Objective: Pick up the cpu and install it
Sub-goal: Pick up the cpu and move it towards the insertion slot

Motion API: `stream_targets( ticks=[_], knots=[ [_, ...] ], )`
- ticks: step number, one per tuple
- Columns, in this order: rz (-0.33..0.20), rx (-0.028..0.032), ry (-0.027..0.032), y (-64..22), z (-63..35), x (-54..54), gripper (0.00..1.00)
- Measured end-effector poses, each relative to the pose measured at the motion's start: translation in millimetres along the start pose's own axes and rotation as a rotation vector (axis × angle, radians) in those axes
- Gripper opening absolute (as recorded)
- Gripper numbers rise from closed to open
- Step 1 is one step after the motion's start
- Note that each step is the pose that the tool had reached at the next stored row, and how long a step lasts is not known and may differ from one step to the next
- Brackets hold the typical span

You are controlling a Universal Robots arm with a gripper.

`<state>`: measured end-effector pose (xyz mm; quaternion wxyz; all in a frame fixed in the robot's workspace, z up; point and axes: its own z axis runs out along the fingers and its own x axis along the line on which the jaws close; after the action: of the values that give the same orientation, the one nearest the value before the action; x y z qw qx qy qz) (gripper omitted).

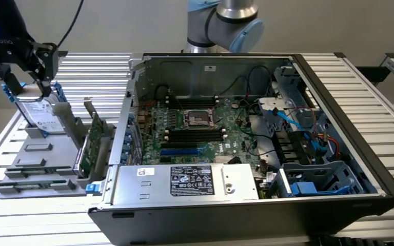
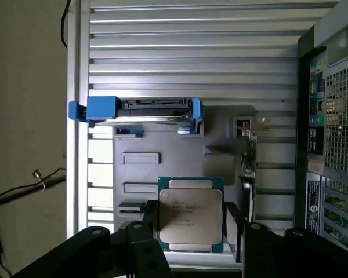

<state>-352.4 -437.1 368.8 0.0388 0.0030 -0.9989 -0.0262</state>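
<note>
The cpu (image 2: 190,213), a flat square chip with a dull silver top and a thin green rim, sits between my two dark fingers (image 2: 149,223), which press on its two opposite sides. My gripper (image 2: 190,226) is shut on it and holds it flat above the grey parts holder (image 2: 180,153). In the exterior view my gripper (image 1: 45,94) hangs at the far left, just over the upright hard drive (image 1: 38,114). The open computer case (image 1: 361,154) lies to the exterior view's right, with the motherboard's square socket (image 1: 197,119) facing up in its middle.
The hard drive in its blue frame (image 2: 142,110) stands at the holder's far end. A long green circuit card (image 1: 94,138) stands on edge in the holder, at its side next to the case wall. Cables and drive cages fill the case's right side. The slatted metal table (image 1: 39,225) runs all around.
</note>
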Motion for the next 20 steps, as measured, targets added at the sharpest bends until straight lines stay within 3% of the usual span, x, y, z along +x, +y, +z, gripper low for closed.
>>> stream_targets(
  ticks=[20],
  knots=[
    [0.002,-0.0003,0.0372,4.3,-26.7,-63.7,0.55]
  ],
)
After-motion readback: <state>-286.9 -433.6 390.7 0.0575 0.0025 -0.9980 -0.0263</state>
